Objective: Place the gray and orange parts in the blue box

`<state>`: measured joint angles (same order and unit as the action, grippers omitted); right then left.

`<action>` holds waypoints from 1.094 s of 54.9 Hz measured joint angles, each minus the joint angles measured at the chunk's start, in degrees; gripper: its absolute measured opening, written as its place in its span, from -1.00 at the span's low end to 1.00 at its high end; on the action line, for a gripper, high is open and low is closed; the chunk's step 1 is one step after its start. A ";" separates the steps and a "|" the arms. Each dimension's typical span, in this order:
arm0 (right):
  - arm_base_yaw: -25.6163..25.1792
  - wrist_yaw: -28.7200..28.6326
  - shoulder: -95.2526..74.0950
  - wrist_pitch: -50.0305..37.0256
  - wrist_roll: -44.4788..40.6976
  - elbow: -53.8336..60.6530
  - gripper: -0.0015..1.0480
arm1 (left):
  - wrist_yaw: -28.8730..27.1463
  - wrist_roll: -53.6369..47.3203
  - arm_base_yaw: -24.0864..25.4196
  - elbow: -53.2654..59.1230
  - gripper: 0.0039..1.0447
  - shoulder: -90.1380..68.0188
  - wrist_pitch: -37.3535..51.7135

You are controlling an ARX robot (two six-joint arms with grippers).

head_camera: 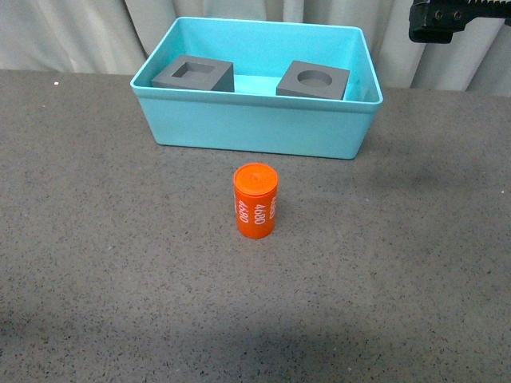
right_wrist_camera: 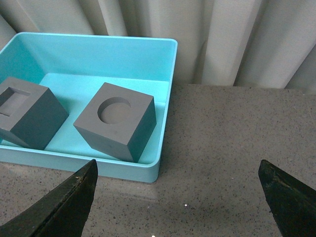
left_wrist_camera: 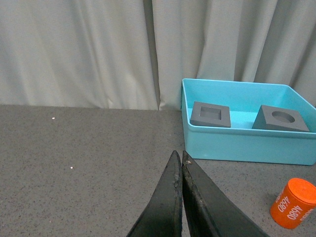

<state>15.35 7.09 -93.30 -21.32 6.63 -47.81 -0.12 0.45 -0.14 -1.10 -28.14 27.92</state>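
The turquoise-blue box (head_camera: 255, 128) stands at the back of the table. Inside it sit the gray cube with a square recess (head_camera: 193, 75) on the left and the gray cube with a round recess (head_camera: 314, 80) on the right. The orange cylinder (head_camera: 255, 200) marked "4680" stands upright on the table in front of the box. My right gripper (right_wrist_camera: 177, 170) is open and empty, above the table beside the box's right end; part of that arm (head_camera: 447, 20) shows at top right. My left gripper (left_wrist_camera: 178, 157) is shut and empty, left of the box (left_wrist_camera: 247, 143) and the cylinder (left_wrist_camera: 293, 203).
The table is a dark speckled gray surface (head_camera: 104, 239). Pale curtains (head_camera: 72, 32) hang close behind the box.
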 joint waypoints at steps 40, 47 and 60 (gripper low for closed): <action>0.00 0.00 0.00 0.00 0.00 0.00 0.81 | 0.00 0.00 0.00 0.02 -0.94 16.55 -16.11; 0.00 0.00 0.00 0.00 0.00 0.00 0.81 | 0.00 0.00 0.00 0.02 -0.94 18.01 -17.57; 0.00 0.02 0.00 0.00 0.02 0.00 0.81 | 0.13 -0.02 0.00 0.00 -0.94 27.80 -27.67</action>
<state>15.35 7.11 -93.30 -21.32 6.66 -47.81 0.01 0.43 -0.14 -1.10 -0.34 0.25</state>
